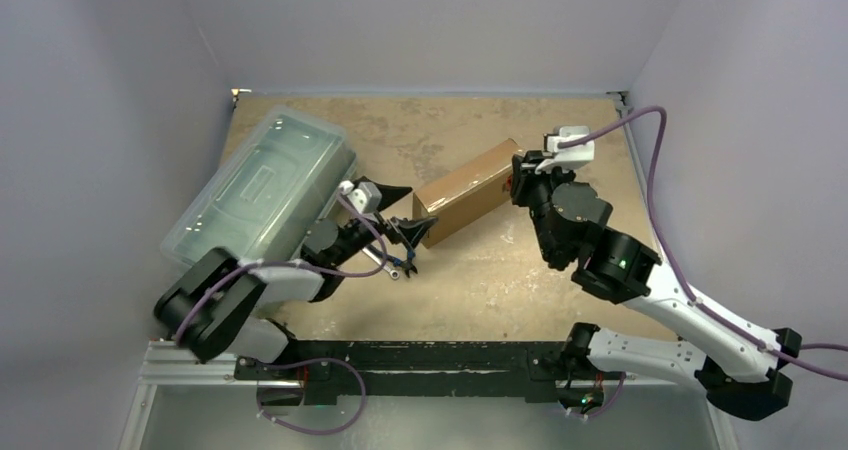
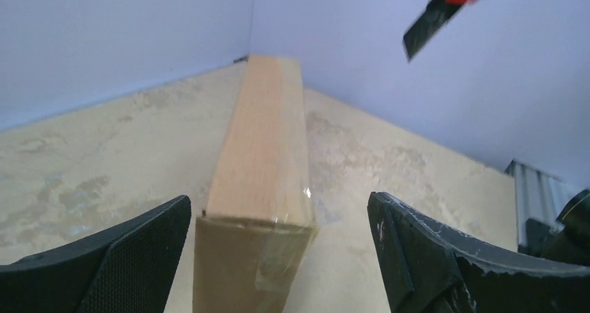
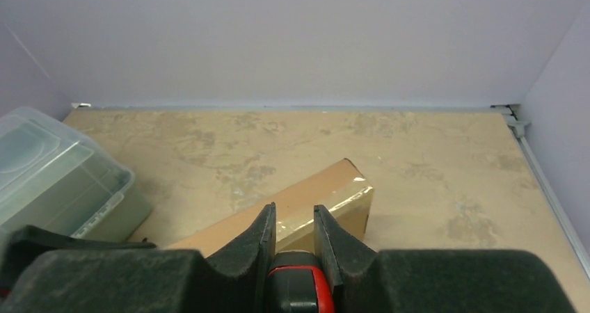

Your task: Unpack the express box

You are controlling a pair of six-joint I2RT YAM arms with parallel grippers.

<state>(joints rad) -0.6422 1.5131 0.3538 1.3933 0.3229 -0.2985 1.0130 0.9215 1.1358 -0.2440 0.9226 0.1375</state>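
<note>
The express box (image 1: 470, 190) is a plain brown taped cardboard box lying slantwise on the table's middle, closed. My left gripper (image 1: 412, 215) is open at the box's near left end; in the left wrist view (image 2: 278, 212) the box end (image 2: 261, 160) stands between the spread fingers, closer to the left one. My right gripper (image 1: 520, 175) is at the box's far right end, shut on a red and black cutter (image 3: 299, 285). The box (image 3: 327, 195) lies just beyond its fingertips (image 3: 295, 212). The cutter's tip (image 2: 445, 7) shows above the box in the left wrist view.
A large translucent greenish lidded bin (image 1: 265, 185) stands at the left, close behind my left arm, and also shows in the right wrist view (image 3: 49, 174). A small metallic item (image 1: 388, 264) lies on the table under my left wrist. Purple walls enclose the table on three sides.
</note>
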